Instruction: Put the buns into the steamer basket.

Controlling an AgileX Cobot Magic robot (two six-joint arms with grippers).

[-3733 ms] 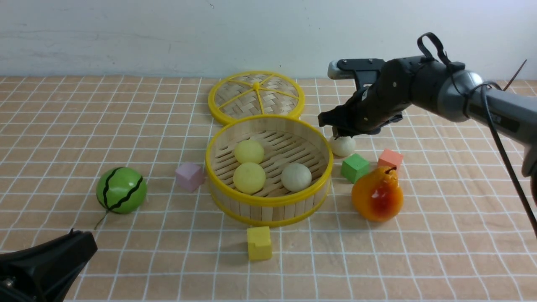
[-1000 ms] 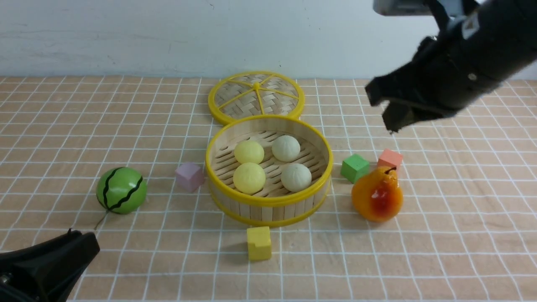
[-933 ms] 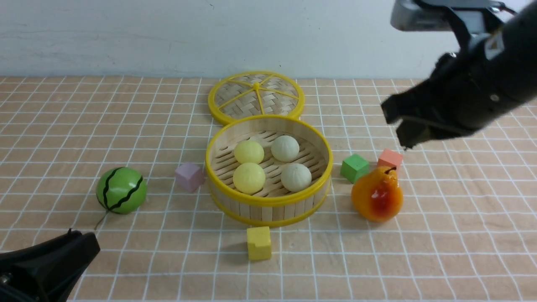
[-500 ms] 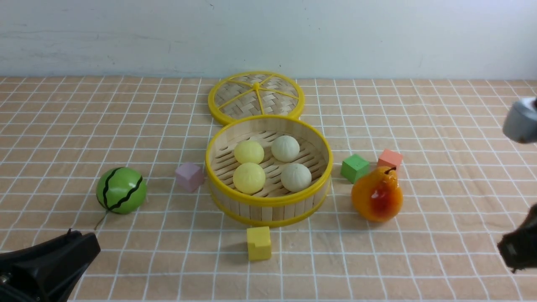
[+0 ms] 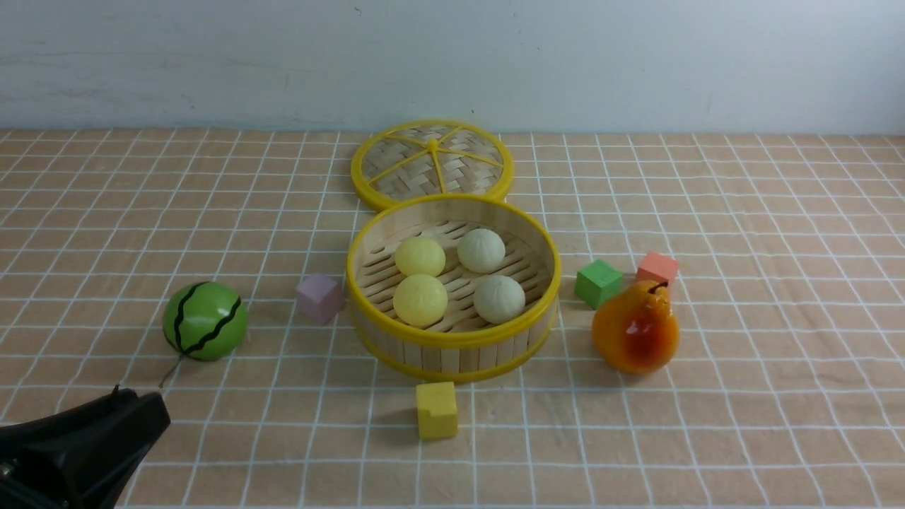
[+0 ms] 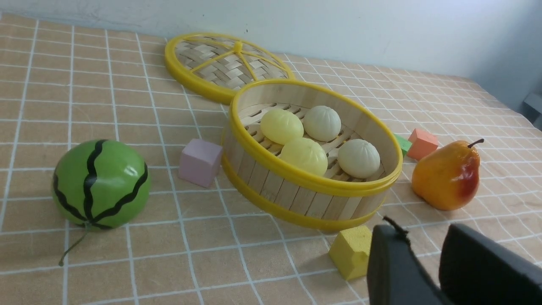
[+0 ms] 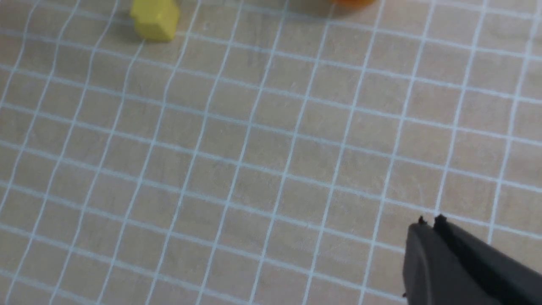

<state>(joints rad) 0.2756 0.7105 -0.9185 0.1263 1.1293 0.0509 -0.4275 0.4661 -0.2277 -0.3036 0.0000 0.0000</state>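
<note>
Four buns [image 5: 420,300] sit inside the steamer basket [image 5: 452,357], centre frame; left pincer [image 6: 419,245] apart, right pincer [image 7: 430,224] together.

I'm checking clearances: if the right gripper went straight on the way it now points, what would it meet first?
Probably the checked tabletop; nothing shows between it and the right gripper, though its height above the surface is unclear.

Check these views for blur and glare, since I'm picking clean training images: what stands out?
Front view: mostly crisp, small highlights on the glossy pear; left wrist view: left end effector soft, steamer basket sharp; right wrist view: yellow block soft.
</note>
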